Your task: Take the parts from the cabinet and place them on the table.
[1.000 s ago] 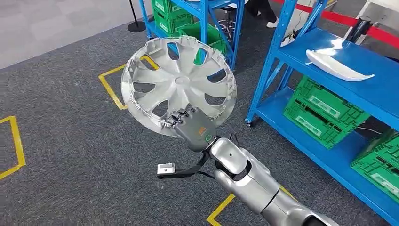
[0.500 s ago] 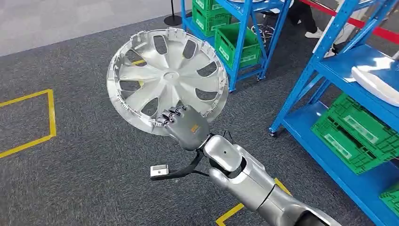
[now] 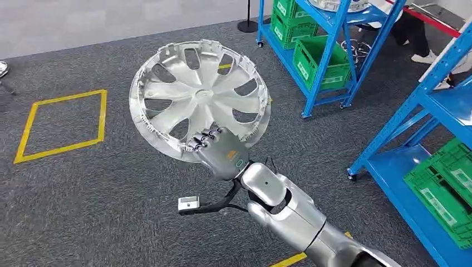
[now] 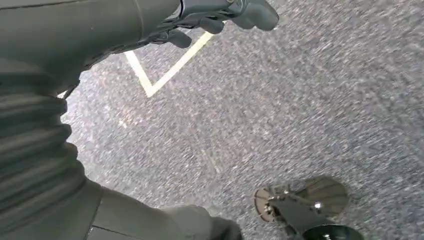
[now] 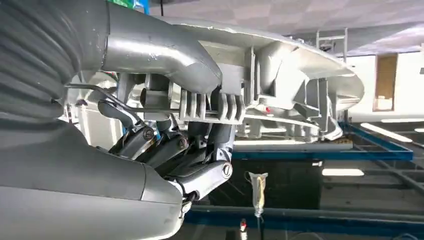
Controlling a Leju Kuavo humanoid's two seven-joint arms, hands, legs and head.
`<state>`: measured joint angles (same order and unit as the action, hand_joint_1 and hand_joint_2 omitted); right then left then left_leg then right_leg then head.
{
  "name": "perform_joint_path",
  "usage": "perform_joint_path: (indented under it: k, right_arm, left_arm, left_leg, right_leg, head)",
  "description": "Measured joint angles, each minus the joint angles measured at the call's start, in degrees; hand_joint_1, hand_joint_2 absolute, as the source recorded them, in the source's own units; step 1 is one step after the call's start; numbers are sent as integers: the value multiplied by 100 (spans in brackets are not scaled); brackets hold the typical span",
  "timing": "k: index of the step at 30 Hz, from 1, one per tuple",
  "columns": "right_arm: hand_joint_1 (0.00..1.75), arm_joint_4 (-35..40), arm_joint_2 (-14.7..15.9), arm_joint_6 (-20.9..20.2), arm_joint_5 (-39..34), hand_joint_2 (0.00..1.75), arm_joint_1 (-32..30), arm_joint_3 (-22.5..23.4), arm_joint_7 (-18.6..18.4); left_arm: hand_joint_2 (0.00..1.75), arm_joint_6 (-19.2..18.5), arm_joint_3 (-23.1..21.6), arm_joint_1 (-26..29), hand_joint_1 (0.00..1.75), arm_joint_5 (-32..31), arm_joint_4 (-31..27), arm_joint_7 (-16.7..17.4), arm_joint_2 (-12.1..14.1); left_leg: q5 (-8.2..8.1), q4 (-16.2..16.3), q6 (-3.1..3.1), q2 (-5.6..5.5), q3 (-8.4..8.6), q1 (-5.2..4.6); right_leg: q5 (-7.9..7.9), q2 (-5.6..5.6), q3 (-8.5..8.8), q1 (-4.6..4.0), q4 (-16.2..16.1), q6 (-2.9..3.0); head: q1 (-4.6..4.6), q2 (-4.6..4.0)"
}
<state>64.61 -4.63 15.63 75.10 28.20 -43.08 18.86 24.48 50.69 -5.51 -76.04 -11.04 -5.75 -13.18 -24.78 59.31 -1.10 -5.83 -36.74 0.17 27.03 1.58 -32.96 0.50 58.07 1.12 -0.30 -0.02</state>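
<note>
Still gripping hubcap [image 3: 199, 100] by its near rim with right hand [image 3: 220, 151], fingers [image 3: 203, 137] curled over the edge, carried above carpet [image 3: 83, 194]. Turned further from blue racks [image 3: 328, 55]; no tabletop yet. Left hand [image 4: 220, 12] hanging, fingers loosely curled, holding nothing.

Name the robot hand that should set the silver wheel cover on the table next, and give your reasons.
Right. The right robot hand already grips the wheel cover by its rim, held above the carpet. The left robot hand hangs toward the floor, holding nothing, so it would probably need a handover first.
</note>
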Motion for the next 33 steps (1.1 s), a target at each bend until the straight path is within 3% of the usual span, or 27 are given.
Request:
perform_joint_path:
  k: [1,2,4,5,6,7,8,9,10,11,14,15,16,17,19,20,21,22,24,25,26,27,29,30,31,32,33]
  right_arm:
    - [175,6,0,7,4,175,-3,0,-11]
    - [175,7,0,9,18,175,-2,2,-20]
    - [175,7,7,9,46,175,-23,2,-28]
    - [175,7,11,9,57,175,-32,2,-48]
    - [175,7,15,9,70,175,-41,2,-59]
    - [175,7,20,9,79,175,-49,2,-65]
    - [175,15,24,9,85,175,-59,2,-81]
    - [175,28,28,9,85,175,-66,2,-87]
    - [175,33,33,9,87,175,-69,4,-98]
    - [175,37,44,9,92,175,-71,11,-103]
    - [175,65,46,17,101,175,-78,11,-96]
    - [175,85,48,15,101,175,-79,11,-100]
    - [175,92,52,17,96,175,-80,11,-100]
    - [175,94,68,18,96,175,-81,11,-98]
    - [175,94,109,17,103,175,-116,11,-87]
    - [175,94,116,17,103,175,-131,11,-89]
    - [175,94,120,17,103,175,-139,11,-96]
    - [175,94,122,18,101,175,-139,11,-98]
    - [175,94,125,18,101,175,-130,11,-62]
    - [175,92,122,20,101,175,-118,11,-26]
    - [175,92,120,26,103,175,-112,7,2]
    - [175,90,118,44,107,175,-101,4,22]
    - [175,87,96,61,109,175,-78,2,48]
    - [175,83,63,68,107,175,-64,2,55]
    - [175,72,48,79,109,175,-39,2,70]
    - [175,61,35,116,103,175,-5,2,105]
    - [175,41,33,138,101,175,26,2,138]
  left_arm:
    - [175,-6,-2,0,0,-24,0,2,2]
    - [175,-15,-2,-13,0,-35,0,2,2]
    - [175,-28,-2,-22,0,-79,0,11,2]
    - [175,-33,-4,-34,0,-98,-2,11,2]
    - [175,-57,-7,-48,0,-131,0,11,9]
    - [175,-68,-7,-51,0,-138,-2,20,11]
    - [175,-68,-7,-46,0,-138,-2,22,20]
    - [175,-70,-7,-47,0,-138,-2,22,22]
    - [175,-72,-7,-66,0,-140,-2,20,22]
    - [175,-74,-7,-74,0,-140,-2,15,17]
    - [175,-76,-7,-53,0,-140,-2,20,26]
    - [175,-76,-7,-49,0,-140,-2,20,24]
    - [175,-76,-7,-58,0,-140,-4,20,24]
    - [175,-76,-7,-78,0,-140,-4,17,24]
    - [175,-77,-7,-86,0,-140,-4,15,22]
    - [175,-76,-7,-76,0,-140,-4,17,22]
    - [175,-76,-7,-68,0,-140,-4,17,24]
    - [175,-76,-7,-68,0,-138,-4,17,24]
    - [175,-77,-7,-71,0,-120,-2,11,20]
    - [175,-76,-7,-71,0,-100,-2,11,11]
    - [175,-72,-7,-82,0,-87,-4,15,13]
    - [175,-68,-7,-83,0,-85,-4,20,13]
    - [175,-66,-7,-64,0,-72,0,26,7]
    - [175,-63,-7,-60,0,-70,0,28,11]
    - [175,-61,-7,-56,0,-70,0,28,9]
    - [175,-61,-7,-69,0,-48,0,22,9]
    - [175,-61,-7,-81,0,-13,0,13,9]
  left_leg:
    - [-146,184,-15,317,-92,-28]
    - [-393,613,-42,468,-291,-13]
    - [-771,1539,-91,523,-718,20]
    - [-787,1720,-109,529,-799,29]
    - [-683,1622,-123,541,-739,40]
    - [-490,1291,-132,572,-549,51]
    - [-234,712,-133,658,-226,57]
    - [-40,150,-125,868,93,55]
    - [-162,-24,-96,1028,182,-6]
    - [-98,-53,-13,929,180,9]
    - [-85,-44,76,754,138,-20]
    - [-57,-84,128,686,167,19]
    - [-52,-86,154,643,166,22]
    - [-45,-86,181,584,158,24]
    - [-41,-79,198,440,144,16]
    - [-40,-66,198,365,135,13]
    - [-40,-53,198,283,130,13]
    - [-39,-41,196,212,125,13]
    - [-32,-18,178,47,125,16]
    - [-21,-11,148,-13,104,31]
    - [-14,7,94,-71,72,8]
    - [11,-18,50,-116,48,29]
    - [56,-78,-34,-247,33,50]
    - [64,-65,-60,-281,-6,43]
    - [-38,56,-61,37,-66,11]
    - [-262,398,-83,318,-223,5]
    - [-497,861,-108,464,-431,16]
  right_leg:
    - [-7,-41,8,-9,-16,43]
    - [-3,-123,5,-20,-16,60]
    - [8,-285,5,-28,-14,73]
    - [10,-358,6,-27,-13,74]
    - [19,-431,11,-26,-12,64]
    - [29,-495,16,-24,-6,51]
    - [46,-563,27,-21,4,31]
    - [70,-617,40,-22,22,-1]
    - [91,-668,30,-54,36,-35]
    - [103,-718,25,-70,56,-64]
    - [105,-864,58,-64,40,-143]
    - [169,-745,36,-28,81,-207]
    - [289,-485,-18,-11,244,-223]
    - [513,-291,-204,-2,656,-235]
    - [885,-185,-670,-10,1596,-248]
    - [924,-174,-827,-11,1865,-240]
    - [818,-166,-837,-11,1830,-227]
    - [629,-156,-733,-9,1574,-210]
    - [120,-30,-231,1,555,-165]
    - [128,323,-43,28,156,-150]
    - [100,335,-48,12,104,-163]
    - [97,239,-61,-7,116,-155]
    - [77,131,-24,-39,103,-94]
    - [27,29,-10,28,24,-38]
    - [8,-34,2,16,1,7]
    - [2,-105,0,5,-1,36]
    - [6,-192,0,-13,0,44]
  head:
    - [-48,0]
    - [-44,0]
    - [-46,0]
    - [-48,0]
    - [-50,0]
    - [-46,0]
    - [-48,0]
    - [-50,0]
    - [-50,0]
    - [-24,0]
    - [-26,0]
    - [-24,0]
    - [-15,0]
    - [0,0]
    - [6,0]
    - [4,0]
    - [6,0]
    - [6,0]
    - [9,0]
    - [4,0]
    - [2,0]
    - [0,0]
    - [-2,0]
    - [0,0]
    - [-16,0]
    - [-68,0]
    - [-63,0]
